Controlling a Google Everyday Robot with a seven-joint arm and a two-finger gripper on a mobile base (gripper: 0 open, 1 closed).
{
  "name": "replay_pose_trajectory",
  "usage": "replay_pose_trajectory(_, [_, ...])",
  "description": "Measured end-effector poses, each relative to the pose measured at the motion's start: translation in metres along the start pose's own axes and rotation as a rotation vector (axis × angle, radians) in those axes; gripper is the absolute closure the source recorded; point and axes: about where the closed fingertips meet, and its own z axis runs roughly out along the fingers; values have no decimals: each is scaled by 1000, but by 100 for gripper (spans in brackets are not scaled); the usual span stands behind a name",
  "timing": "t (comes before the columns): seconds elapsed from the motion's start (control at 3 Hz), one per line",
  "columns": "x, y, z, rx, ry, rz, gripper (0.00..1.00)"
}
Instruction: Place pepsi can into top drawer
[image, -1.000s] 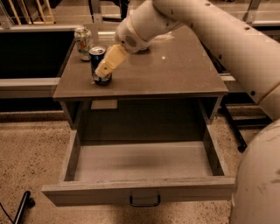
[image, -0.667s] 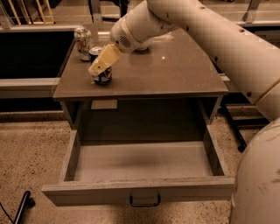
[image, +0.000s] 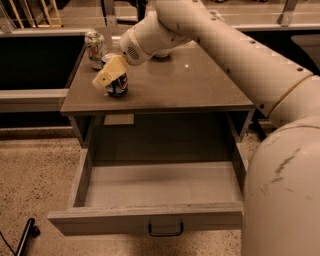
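Though upright on tabletop (image: 190, 85), pepsi can (image: 118, 88) sits partly behind gripper (image: 101, 79).

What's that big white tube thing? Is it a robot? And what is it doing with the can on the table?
Yes, it's a robot. The big white tube is its arm, and the yellowish end is its gripper, a sort of hand. There is one picture, looking down on a small cabinet; I can't tell where the camera sits. On top stand a dark blue pepsi can and, behind it, a pale green-and-white can. The gripper is right at the pepsi can, but it doesn't hold it yet. Below, the top drawer is pulled open, ready for the can.
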Motion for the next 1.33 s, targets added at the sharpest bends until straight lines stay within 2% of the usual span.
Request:
replay_pose_trajectory(0.33, [2,-4,11,-14,-6,21,17])
replay_pose_trajectory(1.0, [1,-4,23,-47,-49,29,64])
replay_pose_trajectory(1.33, [2,0,15,-77,-87,4,87])
